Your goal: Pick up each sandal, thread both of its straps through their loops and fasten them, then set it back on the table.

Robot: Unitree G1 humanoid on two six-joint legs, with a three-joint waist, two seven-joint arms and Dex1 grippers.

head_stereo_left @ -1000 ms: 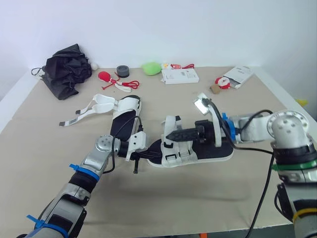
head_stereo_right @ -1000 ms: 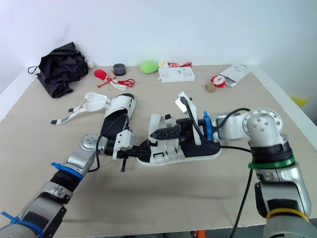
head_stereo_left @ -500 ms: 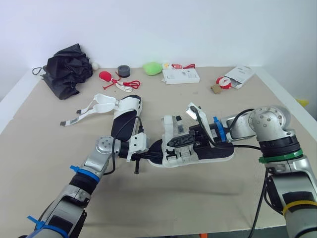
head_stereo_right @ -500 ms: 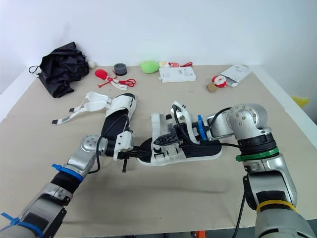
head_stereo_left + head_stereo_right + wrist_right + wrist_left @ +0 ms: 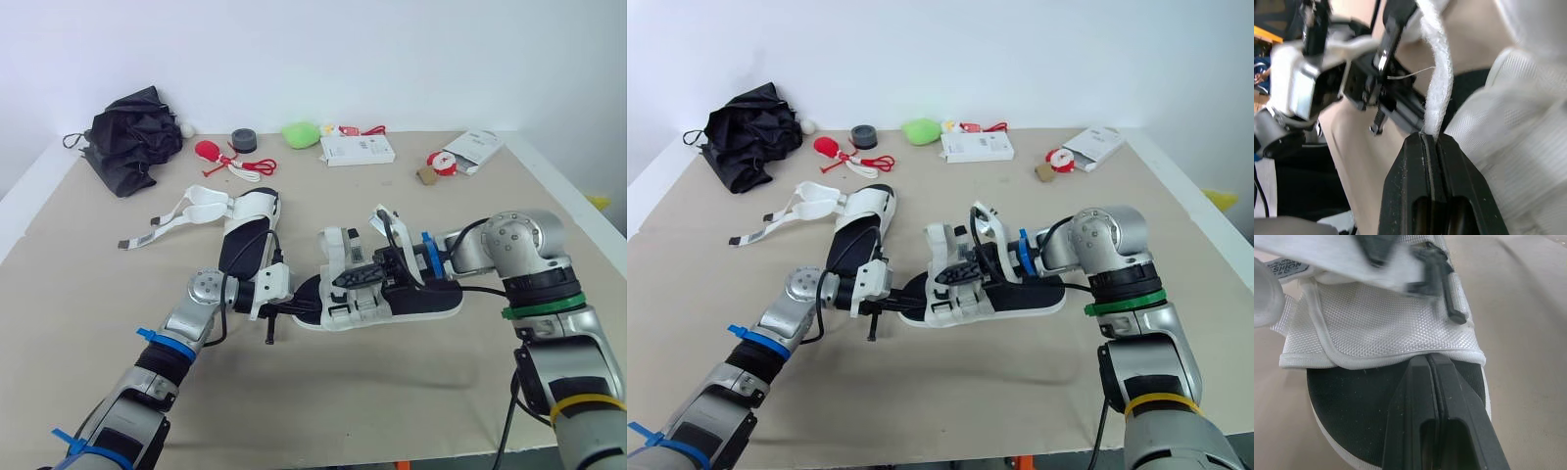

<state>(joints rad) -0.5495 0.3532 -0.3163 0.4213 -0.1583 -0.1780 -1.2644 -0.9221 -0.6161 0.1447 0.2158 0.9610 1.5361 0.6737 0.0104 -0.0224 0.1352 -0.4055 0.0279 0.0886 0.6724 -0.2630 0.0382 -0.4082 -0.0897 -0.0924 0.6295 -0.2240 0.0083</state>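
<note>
Sandal (image 5: 431,302) on table (image 5: 392,392); right tool (image 5: 1428,137), forearm angled inward, clamped on its strap (image 5: 1440,88); left tool (image 5: 1427,360) closed, apparently at toe.

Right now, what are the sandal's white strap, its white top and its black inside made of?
The strap: fuzzy white fabric, likely hook-and-loop, going by its nap. The top: woven mesh textile, matte; a fine grid weave shows. The black inside: matte, perhaps foam or rubber; dull, lightly speckled.
</note>
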